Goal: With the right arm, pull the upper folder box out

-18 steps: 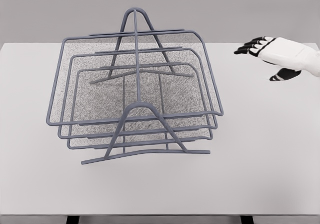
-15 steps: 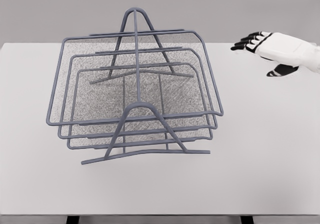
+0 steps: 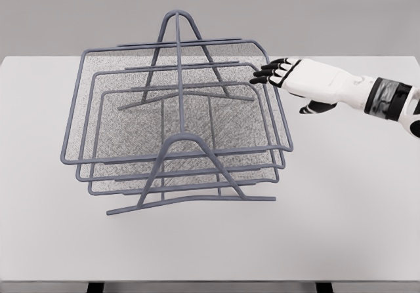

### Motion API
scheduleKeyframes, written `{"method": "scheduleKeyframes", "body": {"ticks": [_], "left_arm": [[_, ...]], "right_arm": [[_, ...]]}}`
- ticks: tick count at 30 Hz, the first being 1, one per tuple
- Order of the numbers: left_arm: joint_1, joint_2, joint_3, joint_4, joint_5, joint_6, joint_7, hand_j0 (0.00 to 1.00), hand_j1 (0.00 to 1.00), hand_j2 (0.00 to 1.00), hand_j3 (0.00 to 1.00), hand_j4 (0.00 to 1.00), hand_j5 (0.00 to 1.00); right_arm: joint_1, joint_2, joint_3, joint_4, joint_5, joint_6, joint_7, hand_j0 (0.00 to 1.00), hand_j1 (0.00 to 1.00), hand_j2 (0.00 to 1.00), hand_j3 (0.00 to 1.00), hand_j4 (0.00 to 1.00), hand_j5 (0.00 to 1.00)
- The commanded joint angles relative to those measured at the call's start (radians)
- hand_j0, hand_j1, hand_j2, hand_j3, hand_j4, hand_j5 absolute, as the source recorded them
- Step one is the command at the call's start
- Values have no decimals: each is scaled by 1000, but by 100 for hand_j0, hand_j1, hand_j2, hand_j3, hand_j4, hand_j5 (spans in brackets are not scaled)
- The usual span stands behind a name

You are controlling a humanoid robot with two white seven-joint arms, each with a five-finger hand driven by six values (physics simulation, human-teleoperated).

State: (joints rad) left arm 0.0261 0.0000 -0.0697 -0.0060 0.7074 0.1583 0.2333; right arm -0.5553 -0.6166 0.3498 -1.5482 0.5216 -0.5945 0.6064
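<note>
A grey-blue wire rack (image 3: 178,142) with three stacked mesh trays stands on the white table (image 3: 341,201). The upper tray (image 3: 105,103) is the largest; its rim runs from the back right corner down to the front right. My right hand (image 3: 272,72) comes in from the right edge, palm down, black fingers spread and extended. Its fingertips (image 3: 257,79) hover at the upper tray's right rim near the back corner, over the mesh edge. I cannot tell whether they touch the rim. The hand holds nothing.
The rack's A-shaped end frames (image 3: 177,31) rise at back and front, with a bar running between them over the trays. Bare table surface lies right of and in front of the rack.
The right hand has moved left and slightly down, from the far right edge of the table to the upper tray's right rim. More of the forearm shows now. The rack has not moved.
</note>
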Motion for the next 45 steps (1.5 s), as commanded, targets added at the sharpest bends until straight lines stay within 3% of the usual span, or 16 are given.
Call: {"method": "scheduleKeyframes", "body": {"ticks": [1,11,17,23,27,31,35,36,37,39,42,45], "left_arm": [[0,0,-1,1,0,0,0,100,100,100,100,100,100],[0,0,-2,1,0,0,0,100,100,100,100,100,100],[0,0,-1,1,0,0,0,100,100,100,100,100,100],[0,0,-1,1,0,0,0,100,100,100,100,100,100],[0,0,-1,1,0,0,0,100,100,100,100,100,100],[0,0,-1,1,0,0,0,100,100,100,100,100,100],[0,0,-1,1,0,0,0,100,100,100,100,100,100],[0,0,-1,1,0,0,0,100,100,100,100,100,100],[0,0,-1,1,0,0,0,100,100,100,100,100,100],[0,0,-1,1,0,0,0,100,100,100,100,100,100],[0,0,-1,1,0,0,0,100,100,100,100,100,100],[0,0,-1,1,0,0,0,100,100,100,100,100,100]], "right_arm": [[0,-3,12,-7,1,-16,5,100,100,100,100,100,100],[28,-103,-52,7,0,-16,5,100,100,100,100,100,100],[114,-149,-176,17,0,-16,5,100,100,100,100,100,100],[143,-189,-213,63,0,-16,5,100,100,100,100,100,100],[175,-250,-282,74,-17,-16,5,100,100,100,100,100,100],[187,-308,-288,94,-46,-16,5,100,100,100,100,100,100],[189,-327,-318,118,-46,-16,5,100,100,100,100,100,100],[189,-315,-362,117,-49,-16,5,100,100,100,100,100,100],[178,-321,-354,108,-155,-16,5,100,100,100,100,100,100],[120,-350,-348,49,-176,-16,5,100,100,100,100,100,100],[-61,-385,-94,-26,-265,-16,5,100,100,100,100,100,100],[-51,-364,-40,-104,-321,-16,5,100,100,100,100,100,100]]}}
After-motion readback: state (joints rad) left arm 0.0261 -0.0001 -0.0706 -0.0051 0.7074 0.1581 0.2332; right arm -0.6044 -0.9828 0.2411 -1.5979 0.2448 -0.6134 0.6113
